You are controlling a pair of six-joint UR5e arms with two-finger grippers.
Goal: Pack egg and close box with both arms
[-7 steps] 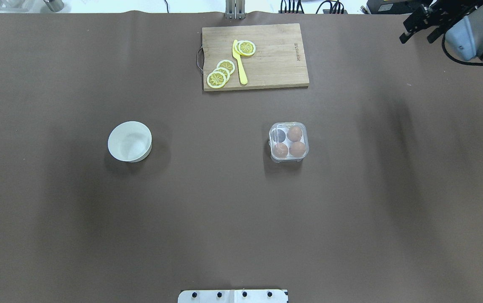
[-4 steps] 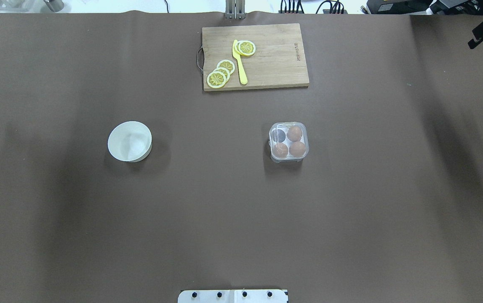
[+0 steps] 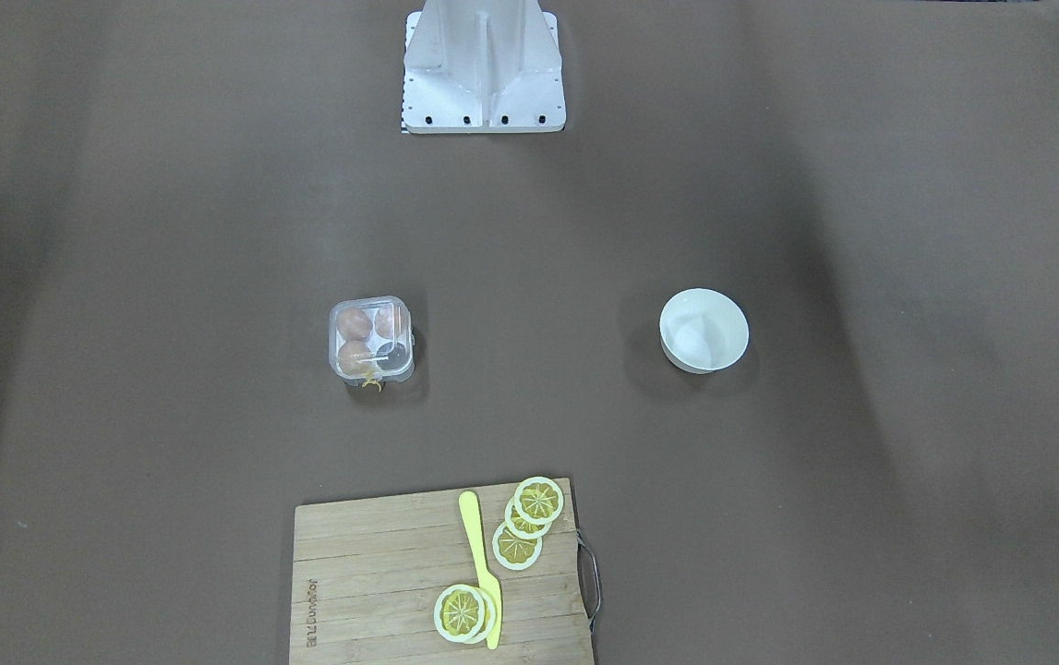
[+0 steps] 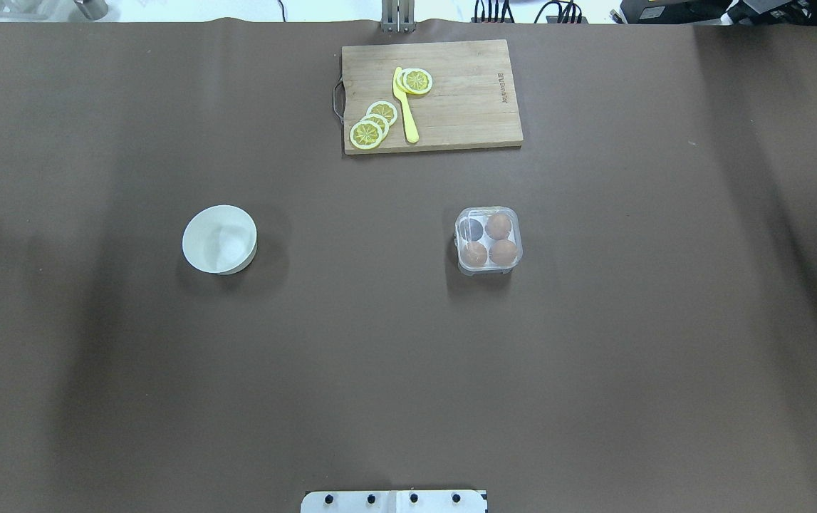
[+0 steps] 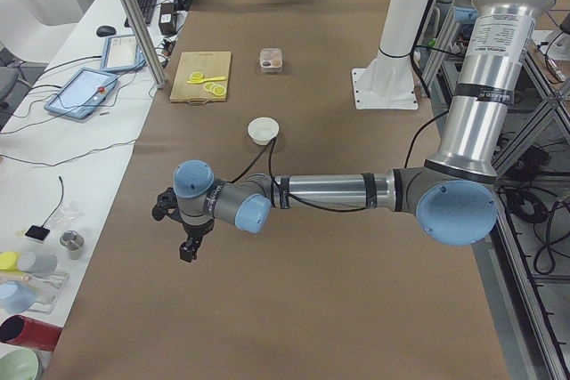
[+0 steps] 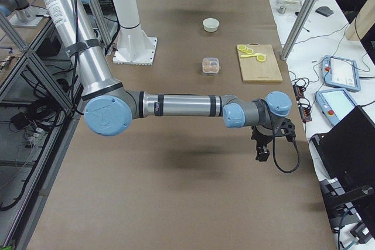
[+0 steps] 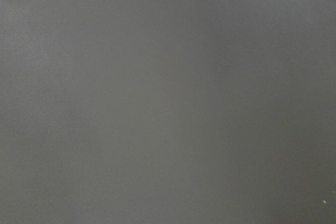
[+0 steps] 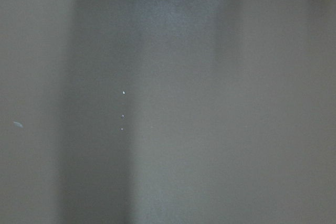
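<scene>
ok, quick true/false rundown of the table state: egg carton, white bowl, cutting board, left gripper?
1. The square clear-plastic four-cell egg carton holds three brown eggs, with one dark cell empty. True.
2. The round white bowl holds an egg. False: it looks empty.
3. The yellow plastic knife lies on the wooden cutting board between the lemon slices. True.
4. The left gripper grips the carton. False: it hangs over bare brown table near the table's end, far from the carton.
</scene>
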